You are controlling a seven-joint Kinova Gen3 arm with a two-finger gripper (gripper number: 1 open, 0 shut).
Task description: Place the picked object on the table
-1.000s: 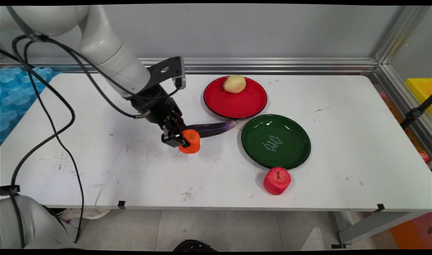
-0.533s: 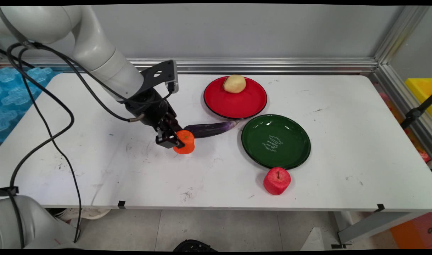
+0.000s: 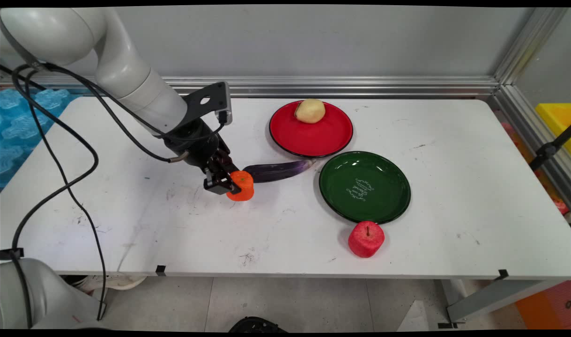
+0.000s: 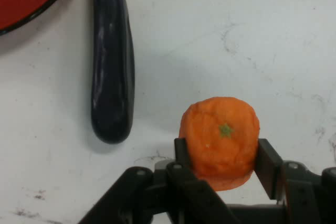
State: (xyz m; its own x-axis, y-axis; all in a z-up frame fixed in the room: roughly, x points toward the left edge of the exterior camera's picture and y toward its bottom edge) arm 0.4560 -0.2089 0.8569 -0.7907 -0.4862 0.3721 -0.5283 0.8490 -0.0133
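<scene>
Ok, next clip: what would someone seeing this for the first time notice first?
The black gripper is shut on an orange left of the table's middle, just in front of a purple eggplant. To their right sit a red plate with a potato on it and a bare green plate; a red apple stands on the table at the green plate's near edge.
</scene>
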